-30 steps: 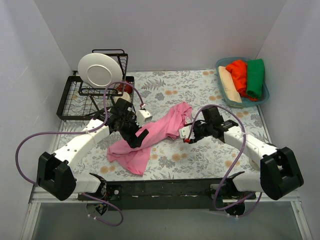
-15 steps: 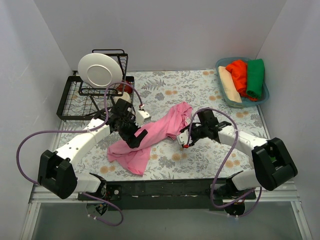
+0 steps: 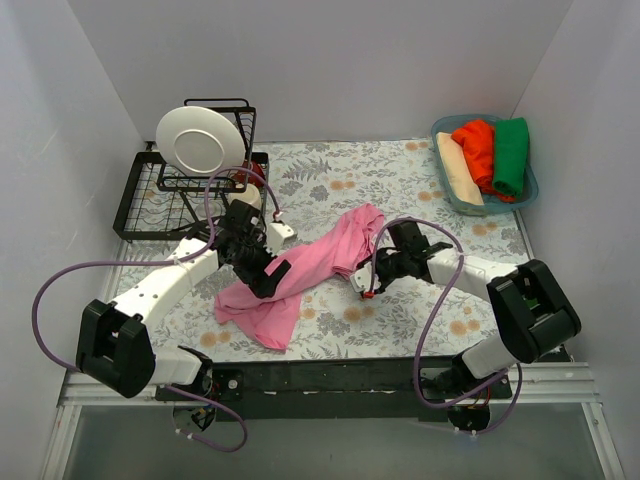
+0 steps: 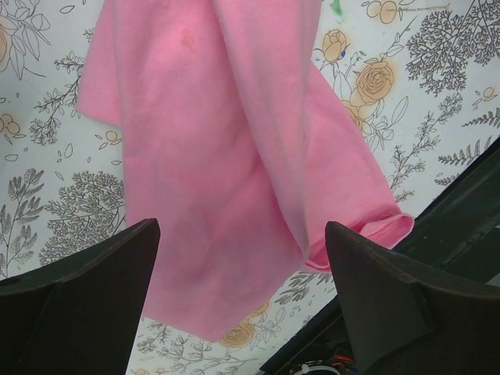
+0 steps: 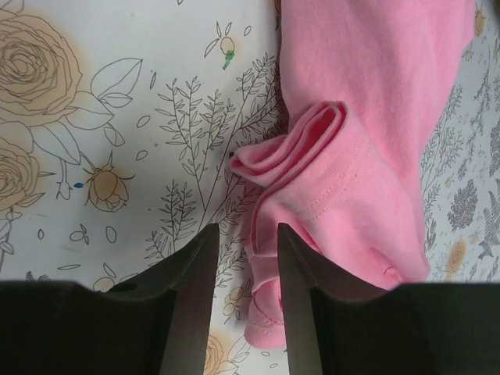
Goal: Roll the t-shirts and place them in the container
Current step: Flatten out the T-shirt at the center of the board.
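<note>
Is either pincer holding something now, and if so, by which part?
Nothing is held yet. The left pincer hangs wide open over the pink t-shirt. The right pincer straddles its folded edge, with the jaws narrow but not clamped.

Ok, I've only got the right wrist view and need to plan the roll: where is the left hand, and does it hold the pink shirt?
Observer: The left hand hangs above the left half of the pink t-shirt, jaws wide open, gripping nothing.
Operator: How does the whole shirt lie?
Observer: Crumpled in a diagonal strip across the table, near-left to far-right, not spread flat.
Operator: Any other shirts out?
Observer: A red-orange t-shirt, a green one and a cream one lie in a blue basket at the far right corner.
</note>
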Robot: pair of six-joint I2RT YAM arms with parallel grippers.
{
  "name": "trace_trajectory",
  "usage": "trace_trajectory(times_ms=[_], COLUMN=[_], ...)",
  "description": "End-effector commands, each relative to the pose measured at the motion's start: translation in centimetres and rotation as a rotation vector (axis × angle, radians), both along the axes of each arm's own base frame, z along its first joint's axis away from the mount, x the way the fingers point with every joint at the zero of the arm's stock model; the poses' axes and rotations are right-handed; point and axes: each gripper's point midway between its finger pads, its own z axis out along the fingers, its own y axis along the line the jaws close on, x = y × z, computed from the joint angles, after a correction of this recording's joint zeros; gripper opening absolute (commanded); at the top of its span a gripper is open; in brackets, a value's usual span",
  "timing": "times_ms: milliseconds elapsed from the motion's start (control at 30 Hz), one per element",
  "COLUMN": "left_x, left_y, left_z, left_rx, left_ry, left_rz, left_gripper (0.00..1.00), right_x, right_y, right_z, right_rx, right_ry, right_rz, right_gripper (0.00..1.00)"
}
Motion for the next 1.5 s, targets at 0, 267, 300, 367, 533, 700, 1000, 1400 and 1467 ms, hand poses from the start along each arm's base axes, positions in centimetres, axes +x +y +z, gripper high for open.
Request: trace_trajectory(times_ms=[0,267,300,367,533,700,1000,1400,1467], left_x=[0.4,0.9,1.0,1.1,1.1,1.0,0.7,-0.6,-1.0], left_y=[0.2,0.0,-0.1,-0.1,0.0,0.1,0.4,-0.2,-0.2], left_z=[0.6,0.5,0.6,0.6,0.5,0.4,1.3,2.9,2.8], left_rx=[-0.021,-0.035,-0.037,-0.036,-0.035,-0.032,-0.041,-0.102,-0.100], left_ry=[-0.035,-0.030,-0.036,-0.038,-0.040,-0.044,-0.080,-0.110,-0.112], left_rz=[0.022,0.033,0.033,0.034,0.031,0.033,0.020,-0.075,-0.102], left_gripper=[0.88,0.88,0.88,0.88,0.88,0.89,0.89,0.88,0.86], right_x=[1.8,3.2,3.4,3.8,4.2,5.0,6.4,7.8,9.4], right_y=[1.0,1.2,1.2,1.3,1.3,1.7,0.0,-5.2,-7.1], right_z=[0.7,0.4,0.4,0.4,0.2,1.1,10.7,21.4,23.9], right_rx=[0.019,0.006,0.010,0.015,0.008,0.013,0.108,0.321,0.411], right_ry=[-0.064,-0.061,-0.064,-0.079,-0.068,-0.047,0.107,0.477,0.479], right_rz=[0.004,-0.038,-0.045,-0.056,-0.079,-0.109,-0.348,-0.869,-0.986], right_gripper=[0.42,0.36,0.36,0.35,0.24,0.01,0.01,0.01,0.01])
